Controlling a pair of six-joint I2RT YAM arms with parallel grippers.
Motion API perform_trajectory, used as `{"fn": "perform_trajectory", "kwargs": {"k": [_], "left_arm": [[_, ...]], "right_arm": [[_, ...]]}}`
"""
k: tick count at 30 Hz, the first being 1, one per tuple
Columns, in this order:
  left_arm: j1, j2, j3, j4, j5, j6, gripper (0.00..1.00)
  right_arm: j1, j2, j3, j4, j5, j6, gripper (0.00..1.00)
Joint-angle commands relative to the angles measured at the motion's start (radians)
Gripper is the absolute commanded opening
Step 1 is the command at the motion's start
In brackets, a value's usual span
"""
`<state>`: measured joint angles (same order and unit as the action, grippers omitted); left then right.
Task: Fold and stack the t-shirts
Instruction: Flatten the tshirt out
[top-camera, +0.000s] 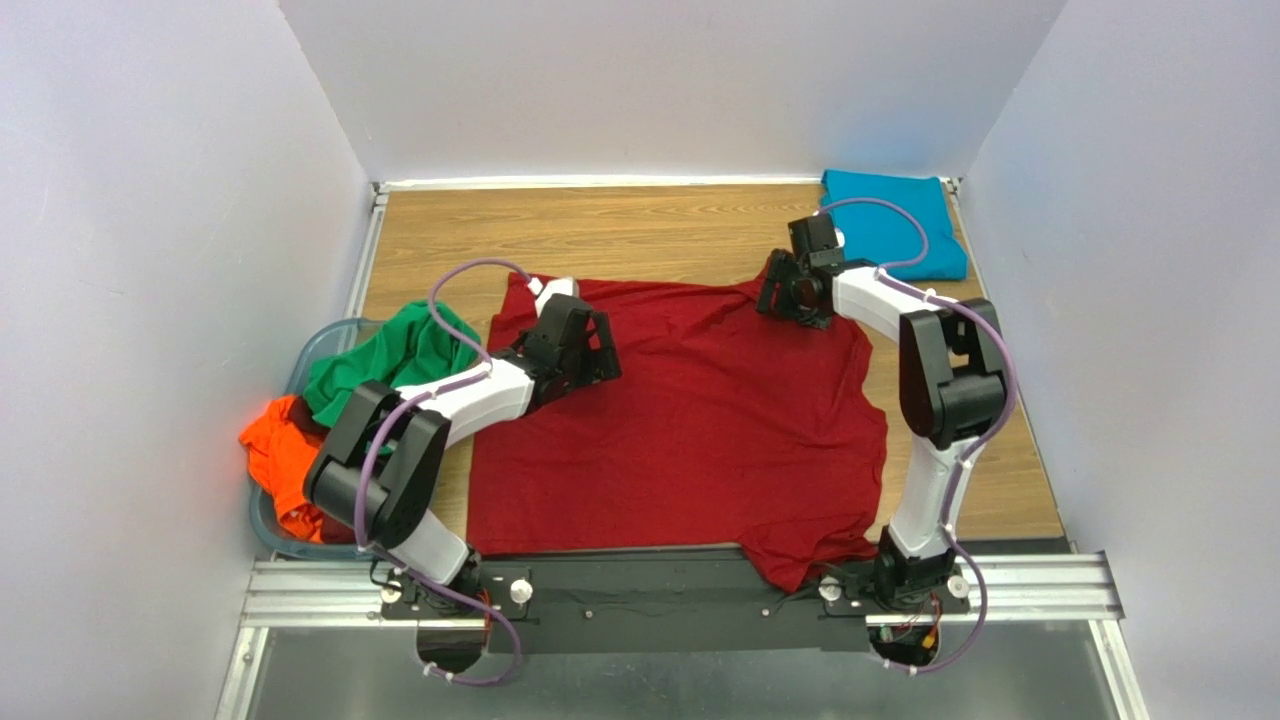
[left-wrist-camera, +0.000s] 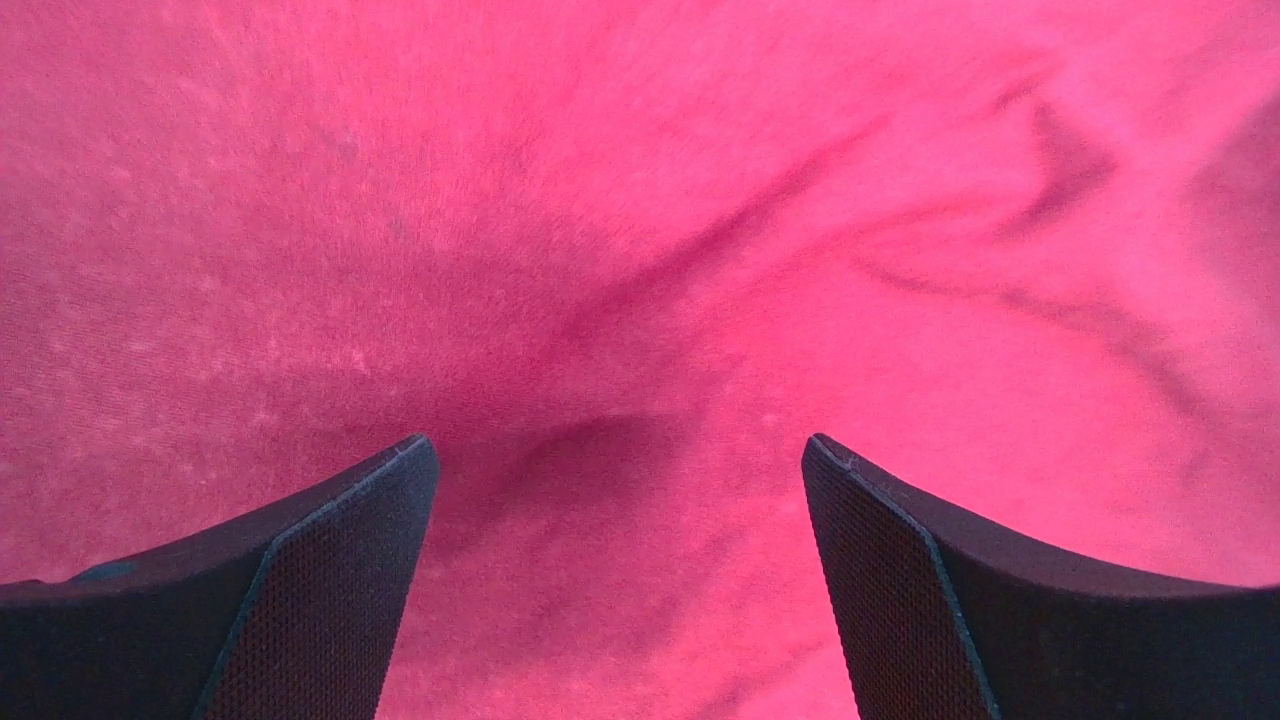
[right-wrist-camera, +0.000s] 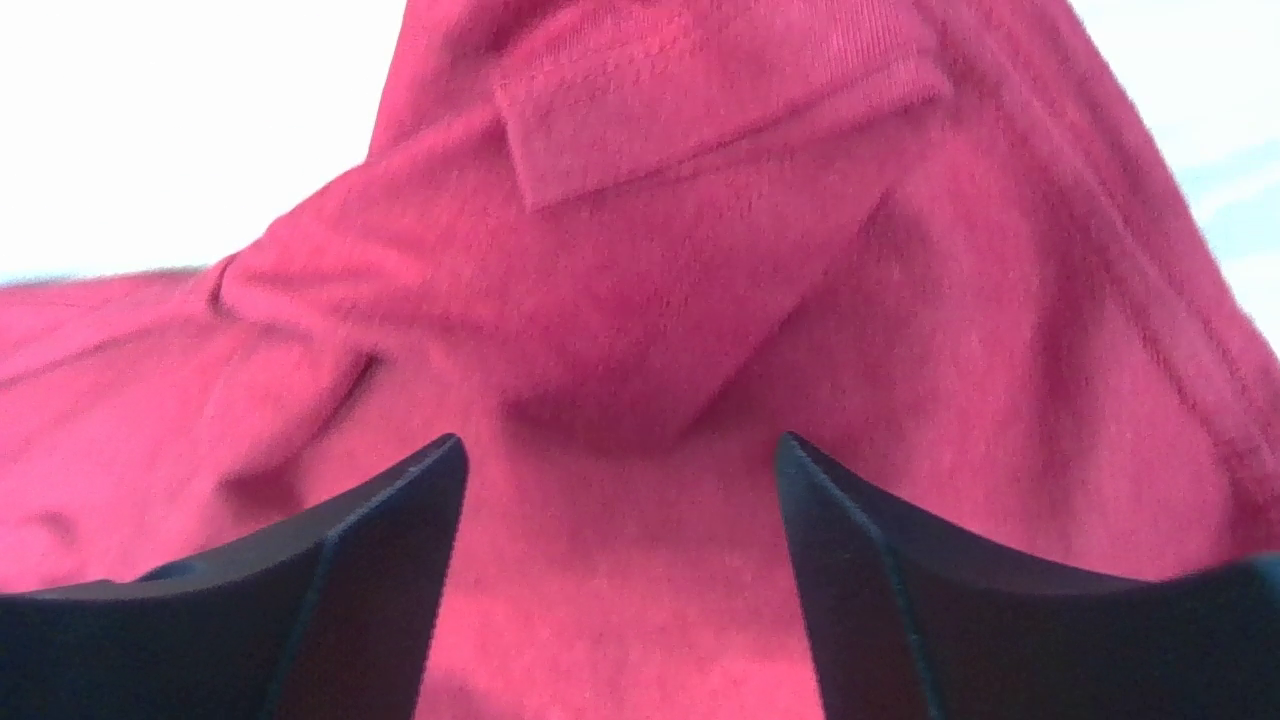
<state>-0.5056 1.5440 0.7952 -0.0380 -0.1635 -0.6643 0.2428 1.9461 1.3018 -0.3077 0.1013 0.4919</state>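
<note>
While their jaws stand apart, holding nothing, the left pincer (left-wrist-camera: 616, 444) and right pincer (right-wrist-camera: 616, 441) sit low over the far part of the dark red t-shirt (top-camera: 706, 435), spread unfolded across the counter (top-camera: 646, 233). Only the teal-blue t-shirt (top-camera: 890, 221) looks folded, far right corner. The green t-shirt (top-camera: 394, 354) and orange t-shirt (top-camera: 280, 447) wait bunched in a bin (top-camera: 265, 522), left.

Dk red tee (top-camera: 691, 428), teal-blue tee (top-camera: 899, 213), green tee (top-camera: 394, 354), orange tee (top-camera: 280, 450); tbl (top-camera: 646, 233) wood-grain; bin (top-camera: 320, 336) prob. bluish.
</note>
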Motion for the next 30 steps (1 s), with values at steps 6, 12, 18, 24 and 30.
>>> {"fn": "perform_trajectory", "kwargs": {"k": [6, 12, 18, 24, 30], "left_arm": [[-0.001, 0.054, -0.053, 0.033, 0.012, 0.028, 0.98], [-0.001, 0.074, -0.057, 0.033, 0.012, 0.028, 0.98], [-0.001, 0.079, -0.060, 0.061, 0.012, 0.043, 0.98], [-0.001, 0.070, -0.065, 0.064, 0.012, 0.046, 0.98], [-0.001, 0.071, -0.068, 0.067, 0.010, 0.043, 0.98]], "right_arm": [[0.003, 0.097, 0.097, 0.002, 0.049, -0.029, 0.57], [0.003, 0.100, 0.113, 0.002, 0.057, -0.047, 0.41], [0.003, 0.126, 0.149, 0.002, 0.043, -0.062, 0.23], [0.004, 0.163, 0.215, 0.002, -0.021, -0.069, 0.01], [0.010, 0.220, 0.341, 0.002, -0.094, -0.064, 0.01]]}}
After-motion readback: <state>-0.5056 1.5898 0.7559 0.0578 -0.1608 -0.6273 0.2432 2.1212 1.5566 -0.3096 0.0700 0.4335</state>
